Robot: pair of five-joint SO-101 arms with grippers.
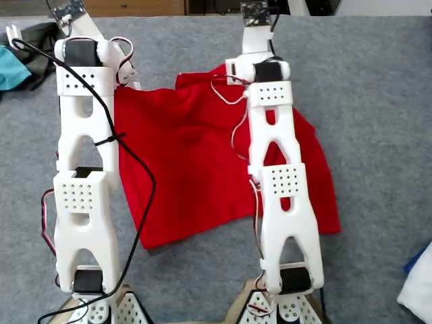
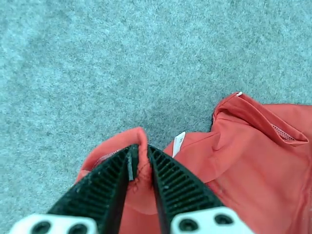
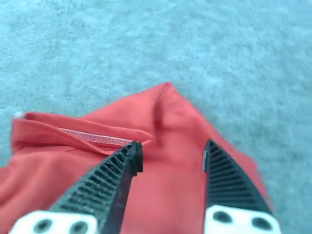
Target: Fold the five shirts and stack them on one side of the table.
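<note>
Grey table [image 1: 378,101]: red shirt [image 1: 189,162] spread, other garments [image 1: 19,59] at edges.

White left arm [image 1: 84,169] and right arm [image 1: 280,179] with perforated panels and oval cut-outs, black motors [image 1: 81,52], red and white wires [image 1: 44,219], a black cable [image 1: 145,182], ridged black gripper fingers [image 2: 105,187] on screw-holed white mounts [image 2: 53,225]

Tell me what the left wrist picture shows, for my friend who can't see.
A black ridged claw pinches a raised fold of a crumpled red cloth shirt. The shirt lies on a fuzzy grey table surface, with a small white tag beside the claw.
</note>
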